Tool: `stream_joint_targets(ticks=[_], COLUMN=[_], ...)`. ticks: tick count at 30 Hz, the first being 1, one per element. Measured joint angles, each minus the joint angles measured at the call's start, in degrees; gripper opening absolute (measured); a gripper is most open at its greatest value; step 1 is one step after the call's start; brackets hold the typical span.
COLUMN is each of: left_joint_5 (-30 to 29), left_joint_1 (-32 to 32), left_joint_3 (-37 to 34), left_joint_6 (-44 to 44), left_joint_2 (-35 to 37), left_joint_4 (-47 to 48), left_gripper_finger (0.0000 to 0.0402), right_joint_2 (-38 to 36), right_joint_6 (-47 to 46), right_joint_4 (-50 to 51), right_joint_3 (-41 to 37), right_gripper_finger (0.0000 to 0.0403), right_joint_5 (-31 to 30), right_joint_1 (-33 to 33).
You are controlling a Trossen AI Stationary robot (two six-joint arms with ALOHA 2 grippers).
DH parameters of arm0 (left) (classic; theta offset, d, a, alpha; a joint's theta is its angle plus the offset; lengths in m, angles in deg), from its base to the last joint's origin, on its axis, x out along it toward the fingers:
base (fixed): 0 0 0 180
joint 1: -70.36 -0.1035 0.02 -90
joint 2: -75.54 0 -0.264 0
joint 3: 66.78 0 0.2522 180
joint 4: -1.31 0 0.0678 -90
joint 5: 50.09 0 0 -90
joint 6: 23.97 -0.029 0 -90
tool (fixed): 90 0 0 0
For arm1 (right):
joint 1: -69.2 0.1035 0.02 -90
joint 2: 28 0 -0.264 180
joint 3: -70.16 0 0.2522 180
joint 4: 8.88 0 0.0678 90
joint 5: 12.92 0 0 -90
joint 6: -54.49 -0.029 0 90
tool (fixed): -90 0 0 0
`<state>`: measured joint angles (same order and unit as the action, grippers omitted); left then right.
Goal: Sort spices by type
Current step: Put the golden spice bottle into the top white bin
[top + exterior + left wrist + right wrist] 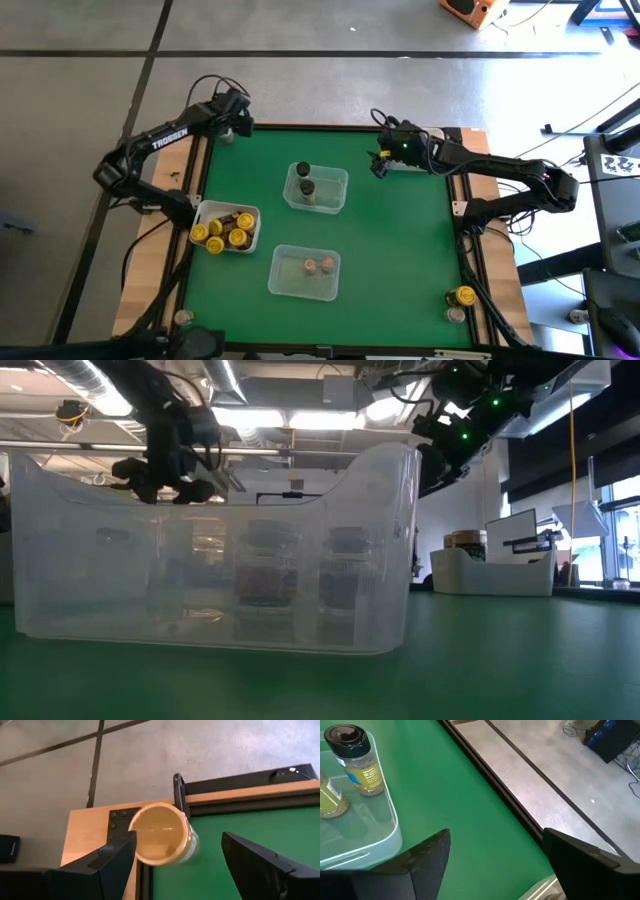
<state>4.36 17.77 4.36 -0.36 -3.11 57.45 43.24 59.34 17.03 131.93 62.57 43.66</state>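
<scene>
My left gripper (235,118) is open over the table's far left corner. In the left wrist view (178,842) its fingers stand on either side of, and above, an upright tan-lidded spice jar (160,834) at that corner. My right gripper (380,162) is open and empty above the mat's far right part (495,847). A clear tub (315,188) holds two black-lidded jars (351,757). A second clear tub (304,272) holds two pinkish-brown-lidded jars. A white tray (204,212) holds several yellow-lidded jars.
A yellow-lidded jar (464,296) and another jar (455,314) stand at the near right corner. One jar (182,318) stands at the near left edge. In the low view the near tub (210,550) fills the foreground. Bare green mat lies right of the tubs.
</scene>
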Motion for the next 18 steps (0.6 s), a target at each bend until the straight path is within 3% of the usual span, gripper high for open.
stream_joint_targets(ticks=[13, 18], left_joint_5=[-0.07, 0.13], left_joint_1=[-1.46, -3.68], left_joint_3=[-0.02, -0.02], left_joint_6=[-7.06, -6.39], left_joint_2=[-0.60, -0.84], left_joint_4=[-13.77, -11.29], left_gripper_finger=[0.0290, 0.0290], right_joint_2=[0.00, 0.00], right_joint_6=[0.17, 1.27], right_joint_4=[0.56, 3.29], right_joint_3=[0.00, 0.00], right_gripper_finger=[0.0317, 0.0317], right_joint_5=[0.14, 0.16], right_joint_1=[0.00, 0.00])
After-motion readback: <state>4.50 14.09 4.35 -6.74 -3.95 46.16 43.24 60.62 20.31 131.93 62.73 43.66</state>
